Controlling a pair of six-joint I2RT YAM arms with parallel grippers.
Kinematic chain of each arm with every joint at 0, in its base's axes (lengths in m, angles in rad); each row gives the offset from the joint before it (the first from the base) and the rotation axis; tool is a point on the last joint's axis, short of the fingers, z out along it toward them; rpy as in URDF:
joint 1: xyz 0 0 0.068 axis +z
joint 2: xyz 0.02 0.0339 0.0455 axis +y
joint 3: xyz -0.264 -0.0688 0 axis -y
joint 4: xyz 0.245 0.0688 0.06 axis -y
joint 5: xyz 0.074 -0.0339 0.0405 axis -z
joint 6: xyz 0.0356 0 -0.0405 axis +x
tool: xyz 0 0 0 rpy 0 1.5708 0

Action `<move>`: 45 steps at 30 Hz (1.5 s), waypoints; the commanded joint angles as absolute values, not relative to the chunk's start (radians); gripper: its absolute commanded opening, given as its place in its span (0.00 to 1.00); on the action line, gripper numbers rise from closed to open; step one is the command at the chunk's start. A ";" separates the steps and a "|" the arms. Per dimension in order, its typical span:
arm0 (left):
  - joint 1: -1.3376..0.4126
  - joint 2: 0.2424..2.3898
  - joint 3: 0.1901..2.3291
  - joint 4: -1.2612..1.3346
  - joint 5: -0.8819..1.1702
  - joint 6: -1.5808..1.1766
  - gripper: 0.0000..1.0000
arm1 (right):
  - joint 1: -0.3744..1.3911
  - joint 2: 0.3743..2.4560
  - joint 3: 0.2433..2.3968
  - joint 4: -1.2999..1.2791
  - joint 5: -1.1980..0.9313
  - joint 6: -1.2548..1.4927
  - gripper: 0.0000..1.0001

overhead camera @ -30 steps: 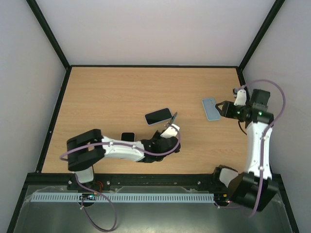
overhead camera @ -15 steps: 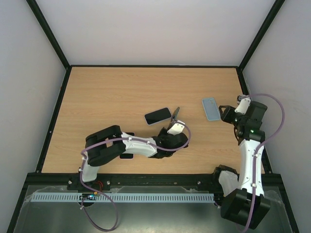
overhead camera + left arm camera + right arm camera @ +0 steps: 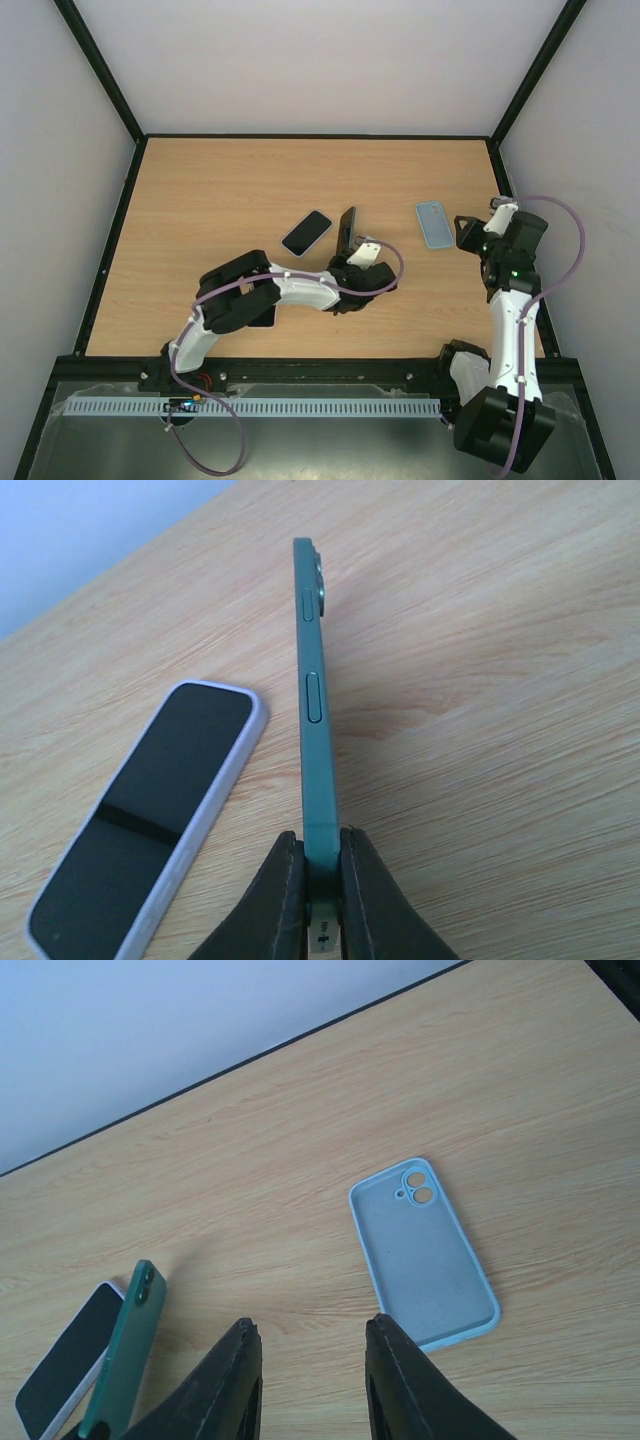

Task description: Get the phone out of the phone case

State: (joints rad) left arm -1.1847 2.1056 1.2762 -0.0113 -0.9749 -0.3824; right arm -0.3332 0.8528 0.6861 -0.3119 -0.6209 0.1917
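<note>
Wood-grain table [image 3: 200, 200] enclosed by plain white walls, with two robot arms reaching in from its near edge. Near the middle, the left gripper [image 3: 320, 848] is clamped on the bottom end of a dark green phone [image 3: 312, 680], holding it on its thin edge over the wood, just beside a second phone in a pale lilac case [image 3: 150, 810] lying screen up. To the right, well apart from the green phone, an empty light blue phone case [image 3: 425, 1255] lies inside up, and the right gripper [image 3: 312, 1328] hangs near it with fingers apart, holding nothing.
</note>
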 commanded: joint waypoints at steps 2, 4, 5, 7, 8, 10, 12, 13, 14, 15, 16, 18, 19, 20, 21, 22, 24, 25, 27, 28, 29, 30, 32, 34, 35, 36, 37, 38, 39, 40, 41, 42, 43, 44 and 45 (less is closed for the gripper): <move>-1.198 2.196 1.388 -0.192 -0.938 -0.392 0.09 | -0.332 0.863 0.675 -0.259 -0.583 0.189 0.27; -1.198 2.202 1.396 -0.191 -0.911 -0.403 0.12 | -0.332 0.863 0.672 -0.256 -0.580 0.187 0.26; -1.197 2.203 1.398 -0.188 -0.896 -0.409 0.14 | -0.332 0.862 0.671 -0.255 -0.576 0.187 0.26; -1.194 2.205 1.405 -0.183 -0.868 -0.416 0.17 | -0.331 0.860 0.668 -0.257 -0.571 0.186 0.26; -1.193 2.209 1.410 -0.182 -0.853 -0.419 0.19 | -0.332 0.860 0.668 -0.258 -0.567 0.185 0.26; -1.187 2.214 1.420 -0.178 -0.813 -0.423 0.25 | -0.331 0.858 0.667 -0.257 -0.558 0.182 0.26; -1.185 2.207 1.423 -0.172 -0.771 -0.421 0.32 | -0.333 0.855 0.663 -0.255 -0.556 0.180 0.26; -1.184 2.194 1.414 -0.163 -0.743 -0.420 0.35 | -0.332 0.853 0.662 -0.255 -0.557 0.179 0.25; -1.184 2.173 1.399 -0.147 -0.716 -0.416 0.40 | -0.332 0.850 0.659 -0.255 -0.556 0.178 0.25; -1.183 2.147 1.377 -0.127 -0.689 -0.413 0.44 | -0.332 0.846 0.655 -0.253 -0.555 0.179 0.25; -1.182 2.118 1.354 -0.102 -0.665 -0.411 0.47 | -0.331 0.842 0.653 -0.252 -0.555 0.179 0.25; -1.181 2.049 1.307 -0.073 -0.621 -0.406 0.52 | -0.332 0.838 0.649 -0.247 -0.561 0.177 0.25; -1.180 2.011 1.287 -0.063 -0.598 -0.400 0.54 | -0.333 0.840 0.648 -0.246 -0.567 0.176 0.25; -1.178 1.975 1.270 -0.062 -0.599 -0.403 0.57 | -0.332 0.842 0.649 -0.247 -0.574 0.174 0.26; -1.176 1.942 1.254 -0.065 -0.600 -0.407 0.61 | -0.331 0.845 0.650 -0.248 -0.579 0.172 0.26; -1.169 1.910 1.240 -0.066 -0.590 -0.409 0.63 | -0.331 0.849 0.651 -0.251 -0.585 0.169 0.27; -1.138 1.857 1.215 -0.080 -0.562 -0.420 0.66 | -0.331 0.854 0.656 -0.255 -0.588 0.162 0.29; -1.120 1.837 1.204 -0.088 -0.549 -0.422 0.70 | -0.332 0.854 0.657 -0.259 -0.590 0.157 0.30; -1.079 1.807 1.183 -0.102 -0.538 -0.421 0.74 | -0.333 0.850 0.659 -0.264 -0.596 0.146 0.35; -1.056 1.800 1.176 -0.107 -0.537 -0.418 0.77 | -0.333 0.845 0.660 -0.268 -0.596 0.144 0.43; -1.029 1.795 1.168 -0.108 -0.520 -0.412 0.83 | -0.331 0.840 0.660 -0.268 -0.599 0.141 0.48; -0.996 1.792 1.161 -0.104 -0.490 -0.403 0.89 | -0.332 0.836 0.658 -0.270 -0.604 0.138 0.49; -0.925 1.792 1.150 -0.093 -0.439 -0.374 1.00 | -0.331 0.832 0.655 -0.267 -0.612 0.134 0.51; -0.846 1.799 1.146 -0.078 -0.381 -0.336 1.00 | -0.332 0.833 0.655 -0.272 -0.615 0.135 0.63; -0.807 1.807 1.149 -0.072 -0.336 -0.320 1.00 | -0.332 0.834 0.654 -0.273 -0.614 0.135 0.65; -0.772 1.816 1.155 -0.067 -0.296 -0.307 1.00 | -0.332 0.834 0.652 -0.273 -0.617 0.130 0.66; -0.738 1.829 1.159 -0.062 -0.255 -0.289 1.00 | -0.331 0.834 0.652 -0.275 -0.616 0.127 0.66; -0.709 1.844 1.170 -0.062 -0.215 -0.271 1.00 | -0.333 0.834 0.652 -0.276 -0.620 0.126 0.67; -0.685 1.860 1.182 -0.066 -0.193 -0.257 1.00 | -0.332 0.835 0.650 -0.277 -0.623 0.123 0.68; -0.666 1.879 1.193 -0.069 -0.164 -0.239 1.00 | -0.331 0.836 0.650 -0.278 -0.623 0.122 0.68; -0.651 1.893 1.204 -0.075 -0.128 -0.223 1.00 | -0.332 0.837 0.650 -0.278 -0.620 0.121 0.68; -0.640 1.905 1.211 -0.075 -0.089 -0.210 1.00 | -0.332 0.837 0.650 -0.276 -0.614 0.123 0.68; -0.631 1.916 1.216 -0.074 -0.060 -0.207 1.00 | -0.331 0.840 0.650 -0.275 -0.609 0.124 0.69; -0.623 1.928 1.223 -0.077 -0.038 -0.207 1.00 | -0.331 0.842 0.650 -0.276 -0.608 0.124 0.69; -0.614 1.945 1.232 -0.082 -0.025 -0.205 1.00 | -0.331 0.843 0.650 -0.276 -0.607 0.124 0.69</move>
